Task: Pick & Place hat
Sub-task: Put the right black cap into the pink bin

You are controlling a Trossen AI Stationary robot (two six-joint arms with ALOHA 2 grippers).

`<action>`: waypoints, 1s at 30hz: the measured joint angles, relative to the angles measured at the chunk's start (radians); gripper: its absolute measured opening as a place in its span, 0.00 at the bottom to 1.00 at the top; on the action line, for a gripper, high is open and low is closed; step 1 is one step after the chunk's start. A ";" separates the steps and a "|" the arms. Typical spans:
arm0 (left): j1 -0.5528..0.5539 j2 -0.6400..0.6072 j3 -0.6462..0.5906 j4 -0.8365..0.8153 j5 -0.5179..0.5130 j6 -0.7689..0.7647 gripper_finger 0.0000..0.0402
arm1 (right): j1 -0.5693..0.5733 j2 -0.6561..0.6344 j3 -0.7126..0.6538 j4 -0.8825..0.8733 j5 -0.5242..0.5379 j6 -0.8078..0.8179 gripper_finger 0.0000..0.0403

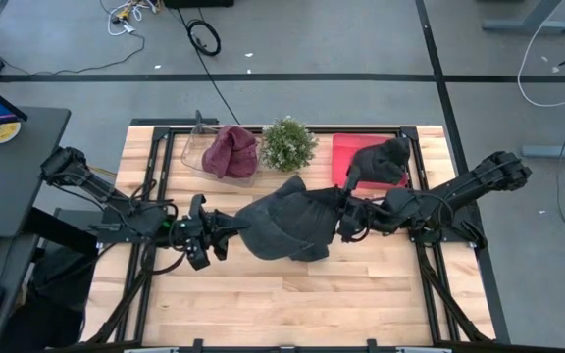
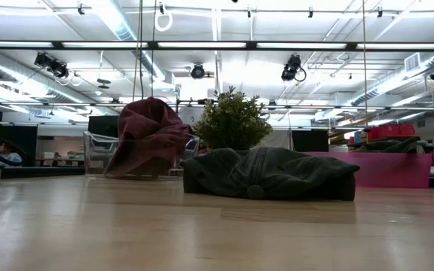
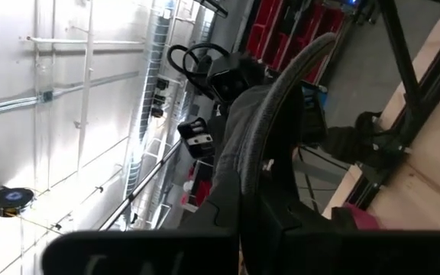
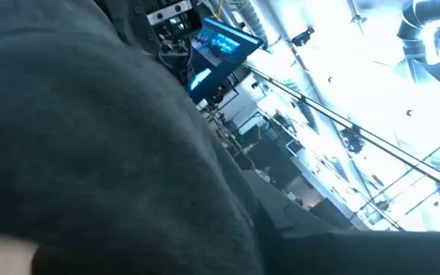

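A dark grey hat (image 1: 287, 226) lies in the middle of the wooden table; in the low view (image 2: 270, 173) its underside rests on the tabletop. My left gripper (image 1: 226, 235) is at another dark hat's left edge, high over the table and shut on the hat (image 3: 243, 153). My right gripper (image 1: 346, 224) reaches into the hat's right edge; dark cloth (image 4: 90, 137) fills its wrist view and hides it. Neither gripper shows in the low view. My left gripper holds the hat by the stiff edge of its brim (image 3: 270, 145) on the hat's left side. It comes at it nearly level from the table's left. The brim edge runs down between the fingers (image 3: 296, 229). The hat's body is up in the air between the grippers.
At the far edge stand a clear container (image 1: 199, 157) with a maroon hat (image 1: 231, 152), a small potted plant (image 1: 288, 144), and a red tray (image 1: 346, 157) with another dark hat (image 1: 381, 159). The near half of the table (image 1: 292, 304) is bare wood.
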 joint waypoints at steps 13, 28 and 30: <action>0.036 0.000 0.000 -0.086 -0.022 -0.216 0.06 | 0.002 0.001 0.000 0.085 0.105 -0.182 0.00; 0.049 0.002 0.000 -0.094 -0.064 -0.392 0.38 | -0.002 -0.016 0.001 0.096 0.371 -0.322 0.00; 0.048 0.002 0.000 -0.096 -0.070 -0.403 0.43 | -0.012 -0.025 0.001 0.080 0.410 -0.333 0.00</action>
